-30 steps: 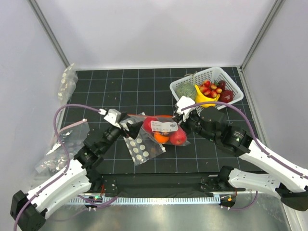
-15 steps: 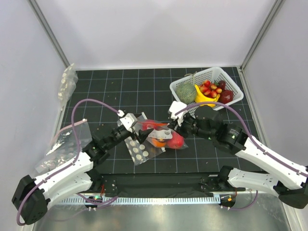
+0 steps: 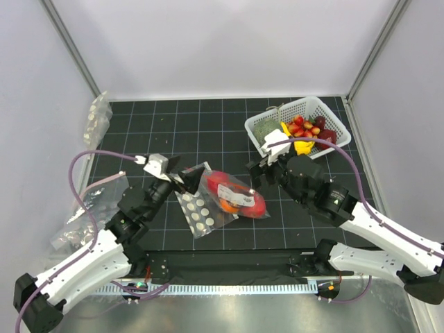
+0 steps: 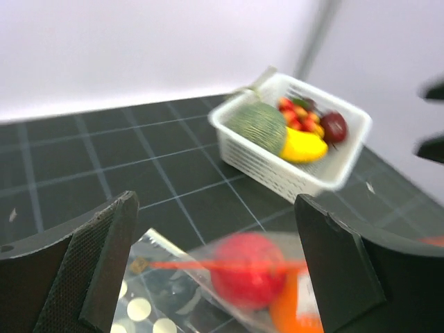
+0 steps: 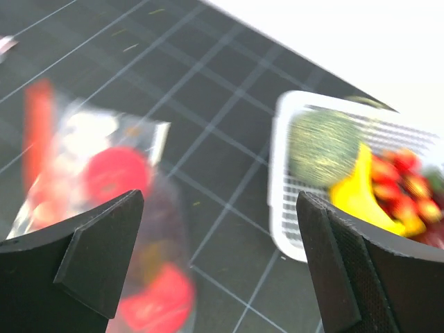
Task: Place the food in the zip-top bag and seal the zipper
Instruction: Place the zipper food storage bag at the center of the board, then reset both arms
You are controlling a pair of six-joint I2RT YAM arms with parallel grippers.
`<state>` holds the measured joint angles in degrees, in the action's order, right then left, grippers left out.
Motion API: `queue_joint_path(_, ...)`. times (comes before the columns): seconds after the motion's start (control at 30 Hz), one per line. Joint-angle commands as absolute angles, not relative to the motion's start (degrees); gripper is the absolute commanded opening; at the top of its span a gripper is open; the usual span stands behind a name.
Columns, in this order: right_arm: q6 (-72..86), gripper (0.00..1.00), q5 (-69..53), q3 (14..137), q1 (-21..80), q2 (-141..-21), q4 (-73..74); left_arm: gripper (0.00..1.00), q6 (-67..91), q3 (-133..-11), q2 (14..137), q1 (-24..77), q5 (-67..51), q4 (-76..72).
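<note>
Jaws spread wide on left gripper and right gripper, both holding nothing, either side of the zip-top bag lying on the table, food inside, basket beyond.

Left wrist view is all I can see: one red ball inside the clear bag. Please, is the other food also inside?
Observer: Yes. From the top, the zip-top bag holds two red balls and one orange ball.
Operator: Does the right arm hold the bag?
Observer: No. The right fingers stand wide open and grip nothing.
Operator: What lies to the left of my arm?
Observer: Clear bags of white discs lie at the mat's left edge.
</note>
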<state>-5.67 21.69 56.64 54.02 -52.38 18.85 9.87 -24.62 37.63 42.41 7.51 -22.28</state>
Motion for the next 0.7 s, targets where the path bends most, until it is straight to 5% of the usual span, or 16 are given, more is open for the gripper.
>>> queue_joint_path(0.0, -0.09, 1.00, 36.65, 55.37, 53.18, -49.31, 9.67, 1.00, 20.72, -27.94, 34.38, 42.54, 29.46, -14.71)
queue_joint_path(0.43, 9.48, 1.00, 36.73, 55.11, 51.86, -55.72, 12.57, 1.00, 27.68, -30.32, 31.11, 42.54, 36.74, -2.55)
queue_joint_path(0.67, 29.26, 1.00, 51.23, 57.38, 52.03, -61.61, 17.75, 1.00, 29.44, -30.59, 32.17, 42.45, 32.52, -2.11)
